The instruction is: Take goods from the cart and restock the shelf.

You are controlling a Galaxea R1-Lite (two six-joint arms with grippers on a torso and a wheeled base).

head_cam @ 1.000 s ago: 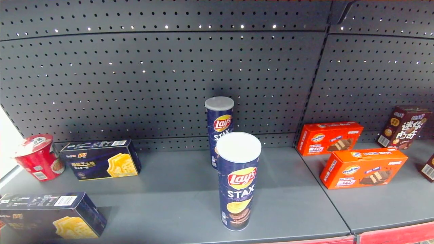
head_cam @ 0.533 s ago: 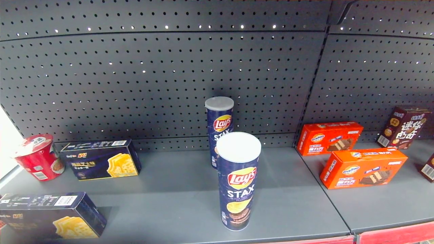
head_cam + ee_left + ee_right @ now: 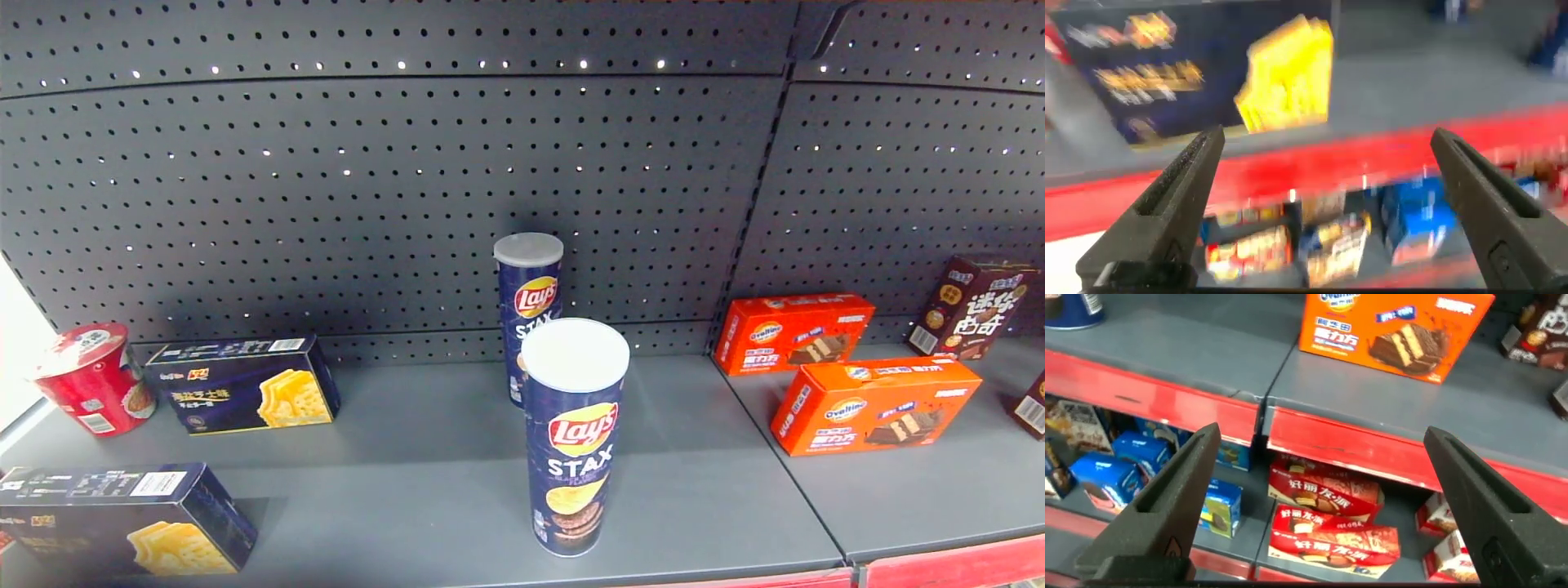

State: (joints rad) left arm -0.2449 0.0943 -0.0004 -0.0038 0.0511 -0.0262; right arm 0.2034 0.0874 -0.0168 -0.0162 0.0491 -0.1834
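Both pincers empty. Left pincer (image 3: 1327,135) is splayed wide with nothing between its fingers; right pincer (image 3: 1323,433) is likewise spread and holds nothing. Both hang before the shelf's red lip (image 3: 1355,445), nearer than the front can (image 3: 574,441).

Judged step: fetch, since no goods are in hand and the next pick is at the cart. To do it well:
- keep the fingers wide until they are around the item
- grip mid-body and carry it upright
- lift over the red lip
- set down on bare shelf (image 3: 408,457) beside the front can, clear of it; it is tall and narrow and likely tips easily

Labels (print legible, not copied):
- Front can: dark blue, red-and-yellow round logo, white block lettering, crisp picture.
- Back can (image 3: 529,310), right behind the front can: same label.
- Left of the front can: two dark blue boxes (image 3: 122,518) (image 3: 245,384) with a yellow cracker picture and white barcode stickers, and a red cup (image 3: 90,388).
- Right of the front can: two orange boxes (image 3: 873,404) (image 3: 792,331) with a cake picture and an oval logo. Beyond them is a brown box (image 3: 976,306) with large pale characters
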